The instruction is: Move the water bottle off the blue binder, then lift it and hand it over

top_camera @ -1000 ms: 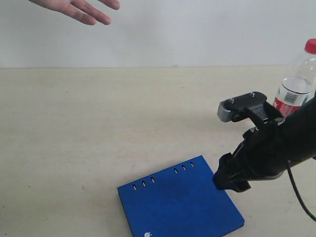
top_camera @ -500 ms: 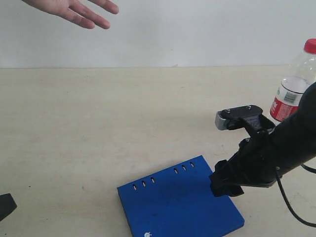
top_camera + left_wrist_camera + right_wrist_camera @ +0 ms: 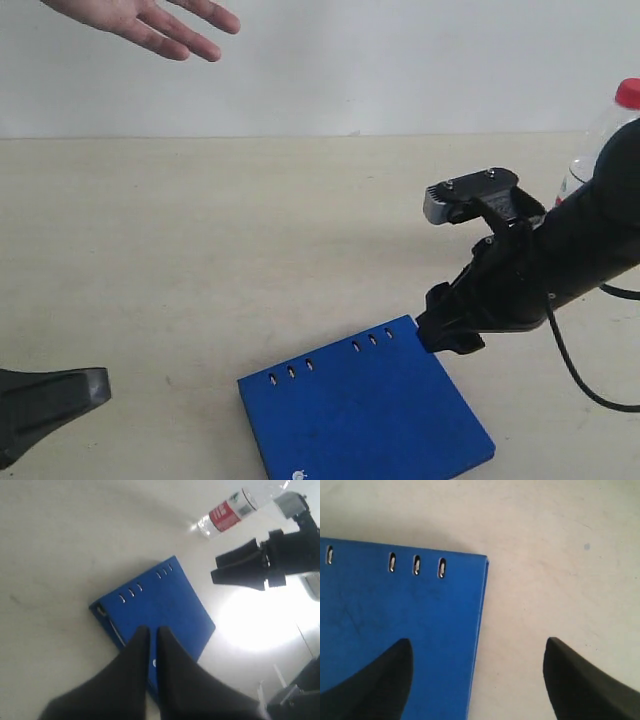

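The blue binder (image 3: 365,410) lies flat near the table's front, its slot holes along the far edge. The water bottle (image 3: 622,105) stands on the table at the far right, off the binder, mostly hidden behind my right arm; only its red cap and shoulder show. The left wrist view shows more of the bottle (image 3: 227,514), including its red label. My right gripper (image 3: 441,335) hovers open at the binder's far right corner. Its fingers (image 3: 390,670) straddle the binder's edge (image 3: 479,620) with nothing between them. My left gripper (image 3: 98,385) is shut and empty, left of the binder (image 3: 155,605).
A person's open hand (image 3: 150,25) reaches in at the top left, above the table's far side. A pale wall backs the beige table (image 3: 200,230). A black cable (image 3: 575,375) hangs from my right arm.
My right gripper has moved up and slightly left to the binder's corner, and its arm now covers most of the bottle. My left gripper has come into view at the bottom left.
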{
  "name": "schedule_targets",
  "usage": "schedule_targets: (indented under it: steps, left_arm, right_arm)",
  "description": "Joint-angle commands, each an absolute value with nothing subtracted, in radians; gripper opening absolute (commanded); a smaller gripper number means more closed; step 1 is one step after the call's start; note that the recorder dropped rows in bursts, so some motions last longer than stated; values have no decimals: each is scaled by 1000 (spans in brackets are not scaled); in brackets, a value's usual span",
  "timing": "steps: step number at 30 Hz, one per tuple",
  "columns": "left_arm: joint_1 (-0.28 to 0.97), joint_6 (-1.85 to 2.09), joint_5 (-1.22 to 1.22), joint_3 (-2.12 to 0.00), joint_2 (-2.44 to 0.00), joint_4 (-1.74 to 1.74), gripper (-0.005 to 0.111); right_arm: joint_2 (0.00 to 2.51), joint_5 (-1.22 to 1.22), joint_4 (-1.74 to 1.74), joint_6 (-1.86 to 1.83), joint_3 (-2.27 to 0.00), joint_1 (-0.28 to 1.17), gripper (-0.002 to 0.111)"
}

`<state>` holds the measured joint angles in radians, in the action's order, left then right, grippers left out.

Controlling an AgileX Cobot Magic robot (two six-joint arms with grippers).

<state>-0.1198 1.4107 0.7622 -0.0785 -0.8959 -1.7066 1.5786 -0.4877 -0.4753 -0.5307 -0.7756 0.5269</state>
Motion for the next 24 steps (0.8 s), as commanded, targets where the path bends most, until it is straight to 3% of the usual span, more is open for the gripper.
schedule_targets:
  steps: [1,9,13,15,17,19,21,24]
  left_arm:
    - [-119,1580,836,-111,-1160,-1744,5]
    - [-110,1692,873,-206,-1518,-1744,5]
    - [3,1699,889,-326,-1702,-1744,5]
    - [48,1699,889,-379,-1778,-1744,15]
    - [65,1693,896,-437,-1831,-1744,43]
    - [67,1651,940,-480,-1858,-1744,63]
    - [70,1634,990,-519,-1881,-1744,68]
    - [70,1627,991,-545,-1909,-1744,68]
  right_arm:
    - [1577,-531,-417,-532,-781,528,65]
    - [1602,-390,-385,-319,-781,528,65]
    - [1662,-386,-445,-308,-781,528,65]
    - [1666,-437,-450,-318,-781,515,65]
    - [1666,-515,-517,-383,-781,461,65]
    - [1666,-640,-730,-636,-781,400,65]
    - [1668,-769,-919,-837,-781,342,65]
    - [1696,-770,-949,-872,-781,285,65]
